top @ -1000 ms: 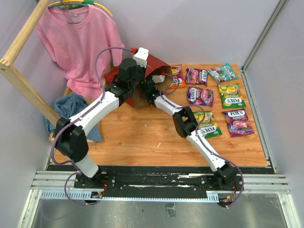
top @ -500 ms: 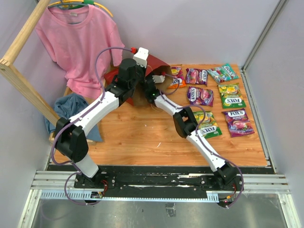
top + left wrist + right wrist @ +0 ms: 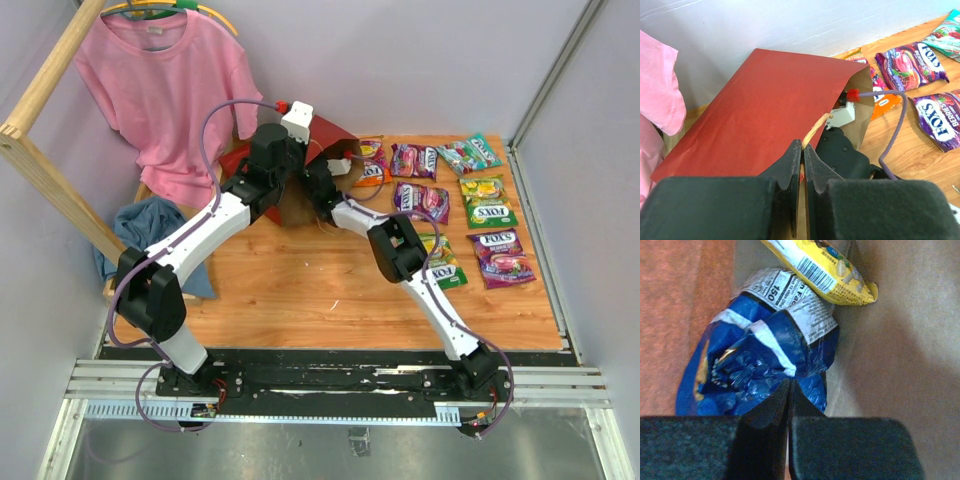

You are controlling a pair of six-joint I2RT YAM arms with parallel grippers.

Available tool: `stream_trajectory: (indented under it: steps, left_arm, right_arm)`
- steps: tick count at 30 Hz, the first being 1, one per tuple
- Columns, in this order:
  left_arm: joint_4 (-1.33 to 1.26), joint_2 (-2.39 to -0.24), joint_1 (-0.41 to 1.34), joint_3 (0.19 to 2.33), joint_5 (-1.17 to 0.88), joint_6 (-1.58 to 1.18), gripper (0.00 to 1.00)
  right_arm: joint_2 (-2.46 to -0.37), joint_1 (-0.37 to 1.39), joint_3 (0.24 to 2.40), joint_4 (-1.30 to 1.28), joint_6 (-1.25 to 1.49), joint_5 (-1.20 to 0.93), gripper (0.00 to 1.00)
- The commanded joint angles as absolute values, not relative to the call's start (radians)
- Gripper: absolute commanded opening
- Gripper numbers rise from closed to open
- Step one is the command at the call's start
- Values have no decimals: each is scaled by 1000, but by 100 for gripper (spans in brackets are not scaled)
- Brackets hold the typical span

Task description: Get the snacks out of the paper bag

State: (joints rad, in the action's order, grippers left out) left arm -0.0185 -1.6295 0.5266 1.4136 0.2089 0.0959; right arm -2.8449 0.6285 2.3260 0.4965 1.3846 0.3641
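The dark red paper bag (image 3: pixel 335 133) (image 3: pixel 750 115) lies on its side at the back of the table, mouth toward the right. My left gripper (image 3: pixel 803 146) is shut on the bag's twine handle (image 3: pixel 816 129), holding the mouth up. My right arm reaches into the mouth, and its gripper tip is hidden in the top view. Inside, my right gripper (image 3: pixel 790 382) is shut and empty just over the blue Doritos bag (image 3: pixel 760 357). A yellow packet (image 3: pixel 820 270) lies just beyond it against the kraft wall. Several Fox's packets (image 3: pixel 420 200) lie on the table to the right.
A pink T-shirt (image 3: pixel 165 90) hangs on a wooden frame (image 3: pixel 50 170) at the back left, with a blue cloth (image 3: pixel 150 225) below it. Grey walls close in the table. The loose packets fill the back right of the wooden tabletop (image 3: pixel 300 290).
My right gripper has gone from half open to shut and empty just over the blue bag inside the paper bag, and its forearm has shifted slightly. The left arm has held still.
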Motion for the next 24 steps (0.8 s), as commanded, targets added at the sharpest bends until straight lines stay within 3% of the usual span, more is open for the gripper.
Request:
stream_trajectory:
  steps: [1,8,15,16,21,24]
  left_arm:
    - [-31,-1595,522,1441,214,81,8]
    - [-29,-1592,522,1436,232,79,9]
    - [-20,-1574,522,1425,233,77,9]
    - [-19,-1568,522,1419,233,78,9]
    - [9,-1535,522,1391,208,42,9]
    - [20,-1494,524,1352,148,-5,9]
  right_arm:
    - [-2639,637,2108,663,1334,387,1]
    - [-2484,663,1840,786,1306,414,1]
    - [-2498,664,1830,783,1329,362,1]
    - [-2502,663,1825,792,1335,336,6]
    - [-2459,664,1722,787,1294,325,52]
    - [-2429,663,1651,816,1291,316,62]
